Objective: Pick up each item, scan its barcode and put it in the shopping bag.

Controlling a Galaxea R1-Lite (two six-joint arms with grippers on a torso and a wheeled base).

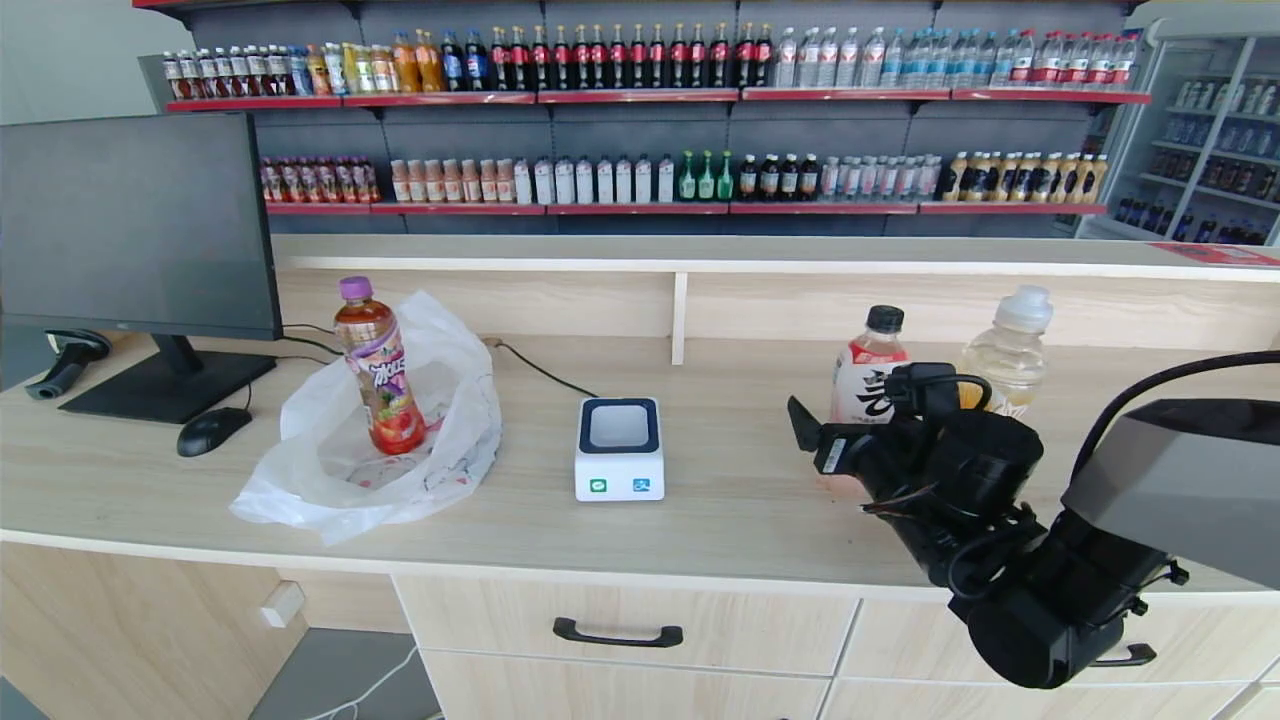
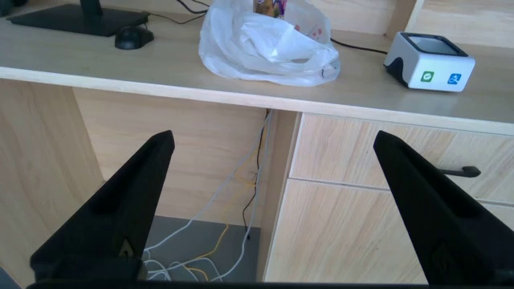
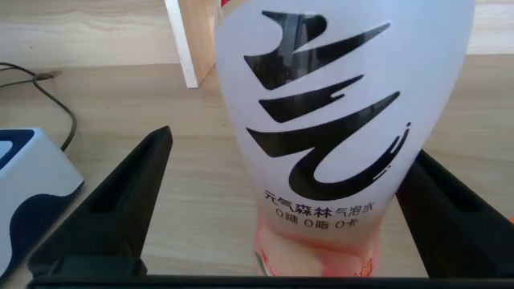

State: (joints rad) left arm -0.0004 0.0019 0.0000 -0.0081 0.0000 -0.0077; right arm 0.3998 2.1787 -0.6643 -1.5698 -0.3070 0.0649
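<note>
Closest of all is the white bottle [image 3: 321, 120], a smooth frosted plastic cylinder with bold black brush strokes on its wrap and a pinkish foot. It stands upright on the counter [image 1: 720, 500] between the two flat dark fingers of my right pincer [image 3: 293, 148]. That pincer is spread wide, one finger on each side with a gap showing, so I judge the bottle framed for a grasp but not yet clamped; coming in level and low should leave the label free to turn toward the glass. From the left: a matte black monitor [image 1: 135, 225] on its stand, a rounded black mouse [image 1: 212, 430] near its foot, then the shopping bag [image 1: 290, 480], thin crinkly white film slumped open on the pale wood-grain top. A purple-capped bottle of red drink [image 1: 380, 370] stands upright inside it, which I take as one item done. My left pincer [image 2: 273, 140] hangs below counter height, fingers gaping and empty, facing the bag, parked out of the way, I'd guess. Between the bag and my bottle sits the scanner [image 1: 619, 448], a small glossy white box with a dark-rimmed window facing up, handy for passing items over. Just beside the white bottle, to its right, a clear white-capped bottle [image 1: 1010, 345] waits.
</note>
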